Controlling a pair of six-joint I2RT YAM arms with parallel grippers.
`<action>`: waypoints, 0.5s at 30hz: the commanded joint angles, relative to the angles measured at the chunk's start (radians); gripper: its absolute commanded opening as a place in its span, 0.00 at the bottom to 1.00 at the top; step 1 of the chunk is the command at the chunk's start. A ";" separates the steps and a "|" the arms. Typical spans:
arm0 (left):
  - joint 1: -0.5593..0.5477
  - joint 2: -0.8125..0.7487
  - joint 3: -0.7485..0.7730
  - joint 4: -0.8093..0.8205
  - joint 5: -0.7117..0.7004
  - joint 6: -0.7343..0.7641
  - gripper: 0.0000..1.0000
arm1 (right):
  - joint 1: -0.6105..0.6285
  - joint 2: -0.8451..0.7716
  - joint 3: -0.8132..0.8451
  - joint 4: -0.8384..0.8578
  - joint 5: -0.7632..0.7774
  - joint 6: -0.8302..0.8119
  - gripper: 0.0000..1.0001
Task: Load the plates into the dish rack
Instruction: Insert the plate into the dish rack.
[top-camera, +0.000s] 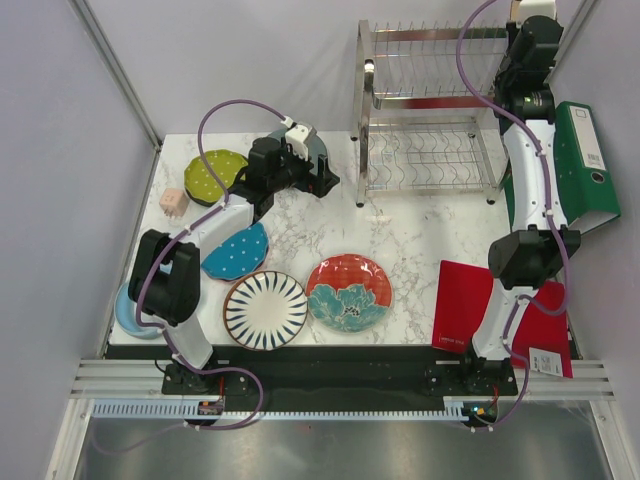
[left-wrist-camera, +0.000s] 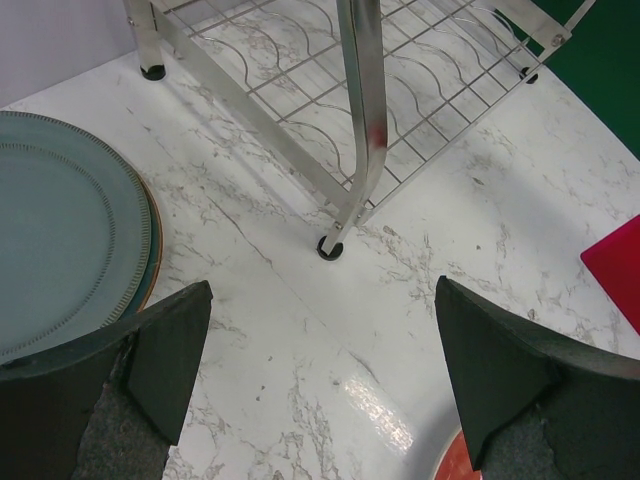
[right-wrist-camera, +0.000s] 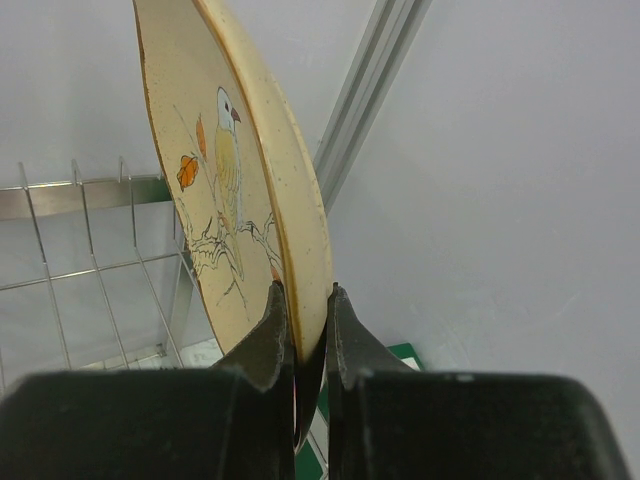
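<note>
Upper right, the right end effector (right-wrist-camera: 306, 300) clamps the bird plate (right-wrist-camera: 235, 170) by the dish rack (top-camera: 425, 100); the left end effector (left-wrist-camera: 320, 375) is spread apart.

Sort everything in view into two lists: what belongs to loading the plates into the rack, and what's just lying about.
Belongs to the job: dish rack, bird plate in the right gripper, grey-blue plate, lime dotted plate, teal dotted plate, striped plate, red flowered plate, pale blue plate.

Just lying about: pink cube, green binder, red folder.
</note>
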 joint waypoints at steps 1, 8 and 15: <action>0.001 0.003 0.030 0.044 0.023 -0.028 1.00 | 0.017 -0.140 0.033 0.147 -0.022 0.051 0.00; 0.001 0.008 0.040 0.044 0.031 -0.034 1.00 | 0.018 -0.172 -0.034 0.089 -0.026 0.071 0.00; 0.001 0.003 0.035 0.041 0.023 -0.032 1.00 | 0.017 -0.146 -0.061 0.052 -0.026 0.086 0.00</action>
